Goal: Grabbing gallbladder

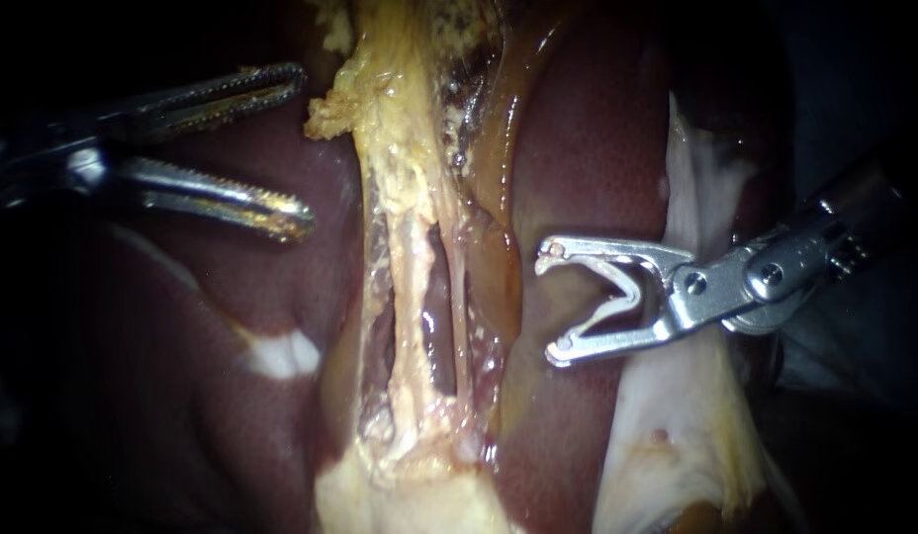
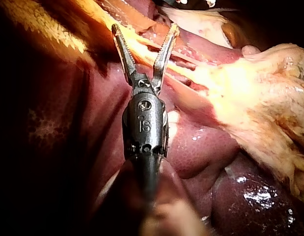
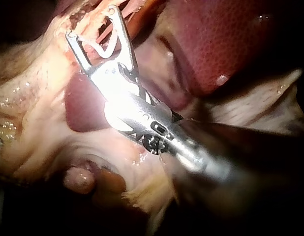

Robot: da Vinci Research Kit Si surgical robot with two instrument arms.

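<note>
Our left hand [image 1: 303,148] and right hand [image 1: 550,305] both gape, the left grasping nothing, the right holding a white clip. A misplaced bite could pinch and tear the thin tubes [image 1: 412,287] between them.

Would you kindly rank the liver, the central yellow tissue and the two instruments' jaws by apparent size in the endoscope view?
1. liver
2. yellow tissue
3. left instrument
4. right instrument

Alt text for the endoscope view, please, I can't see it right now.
Both end effectors are open, the left gripping nothing, the right holding a white clip: the left instrument and right instrument flank a pale yellow stretched tissue band running over the dark red liver.
</note>
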